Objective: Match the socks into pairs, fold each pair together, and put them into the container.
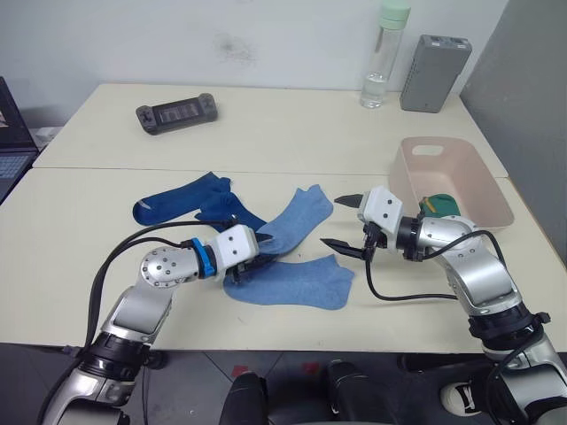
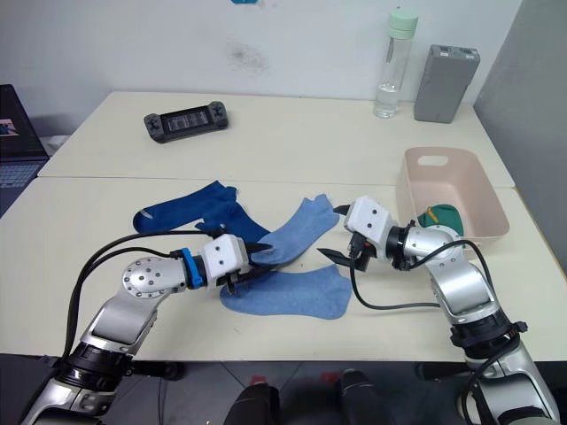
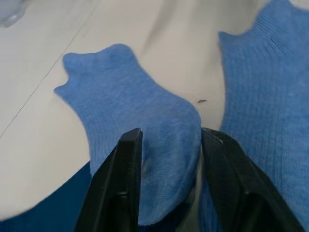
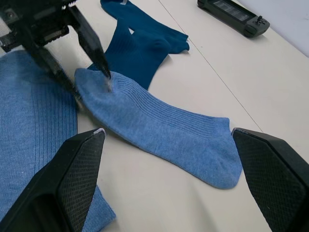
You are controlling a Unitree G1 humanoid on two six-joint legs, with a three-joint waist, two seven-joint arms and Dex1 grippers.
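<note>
At the centre of the frame, the left hand is at the toe end of 1 light blue sock, its 2 black fingers parted. A second light blue sock lies flat on the counter just below it. 2 navy socks lie overlapped at centre left. The right hand hovers open, fingers wide apart, to the right of the first light blue sock. The pink container sits at right, holding a green sock.
</note>
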